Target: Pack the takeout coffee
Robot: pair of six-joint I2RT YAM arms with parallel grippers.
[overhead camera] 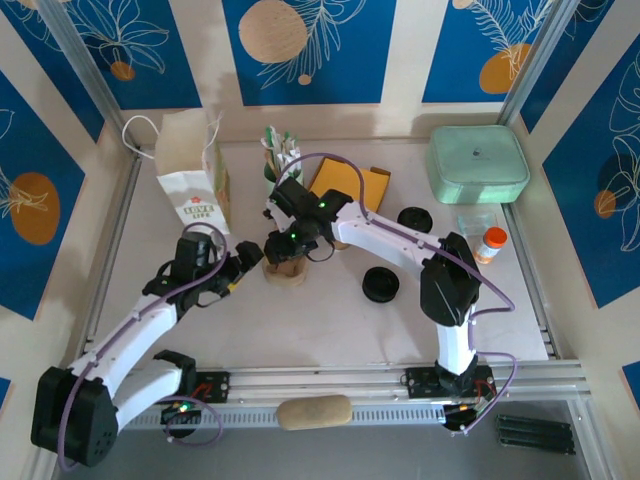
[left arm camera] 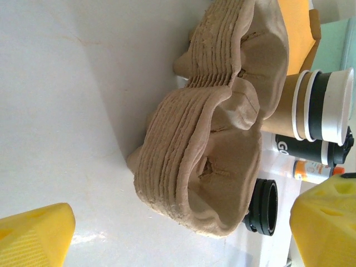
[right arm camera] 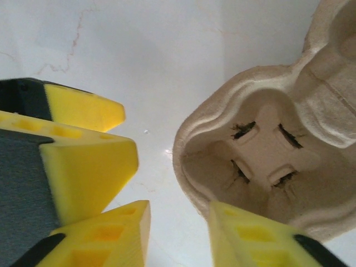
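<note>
Blue wall panels with pale leaves and orange discs ring the white surface (overhead camera: 330, 330). Over it the right hand (right arm camera: 181, 208) points steeply down, its yellow fingers (right arm camera: 250, 236) partly apart with nothing clamped between them. One finger overlaps the rim of the pulp cup carrier (right arm camera: 261, 144), whose empty cross-slit pocket lies just ahead of that hand. Its arm comes from the right base, elbow bent, forearm stretched leftward.

The left hand (left arm camera: 182, 214) is spread wide and empty, held low, with the carrier's ribbed side just in front of it.

The takeout coffee cup (left arm camera: 320, 105) stands upright beyond the carrier from the left hand, off to that hand's far side and close against the carrier's wall; whether they touch I cannot tell. Beside the cup, white letters "GO" show on a dark part (left arm camera: 311, 151), the rest cut off. A black lid (left arm camera: 266, 207) lies near the carrier's foot.

Farther out, beyond the left hand, a paper bag (overhead camera: 195, 185) reads "LOVE LIFE".
</note>
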